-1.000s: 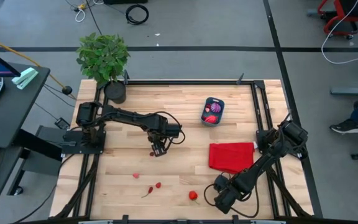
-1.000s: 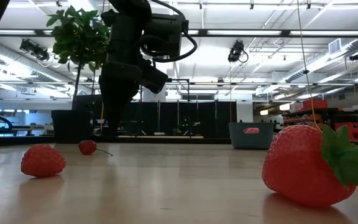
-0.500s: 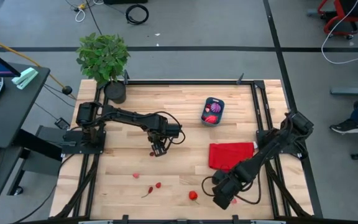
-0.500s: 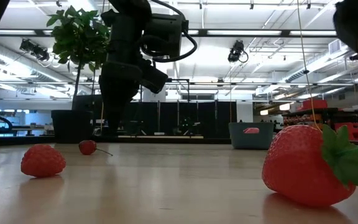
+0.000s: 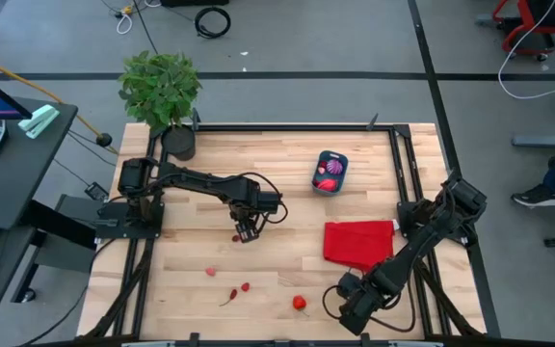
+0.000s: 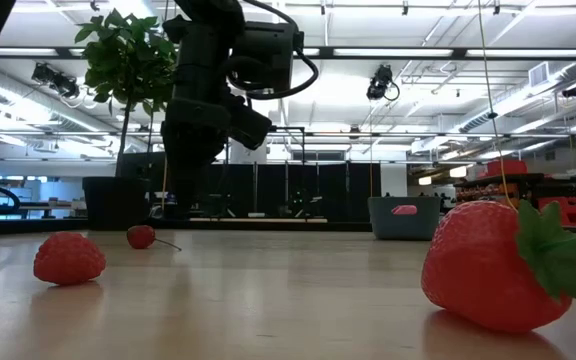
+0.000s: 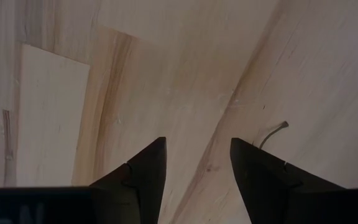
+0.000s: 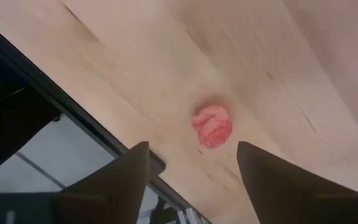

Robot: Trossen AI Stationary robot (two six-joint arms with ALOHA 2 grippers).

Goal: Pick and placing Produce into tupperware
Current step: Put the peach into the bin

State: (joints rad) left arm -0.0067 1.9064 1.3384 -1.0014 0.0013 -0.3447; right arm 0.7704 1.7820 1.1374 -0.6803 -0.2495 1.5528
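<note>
Item: wooden table (image 5: 287, 193) carrying scattered produce; blue tupperware (image 5: 331, 172) sitting toward one o'clock of the table centre, already holding a spiky purple piece (image 5: 333, 167) and red pieces. Red cloth (image 5: 358, 242) lying at four o'clock. Left gripper (image 5: 244, 234) hanging at centre, fingers (image 7: 143, 174) spread apart over bare wood, gripping nothing; a thin stem (image 7: 272, 133) showing just beside one finger. Right gripper (image 5: 347, 316) hovering at five o'clock near the front edge, jaws wide, empty, with a red strawberry (image 5: 299, 303) lying just beside it. Further small red pieces (image 5: 245, 286) resting at seven o'clock. Potted plant (image 5: 162, 92) standing at eleven o'clock
</note>
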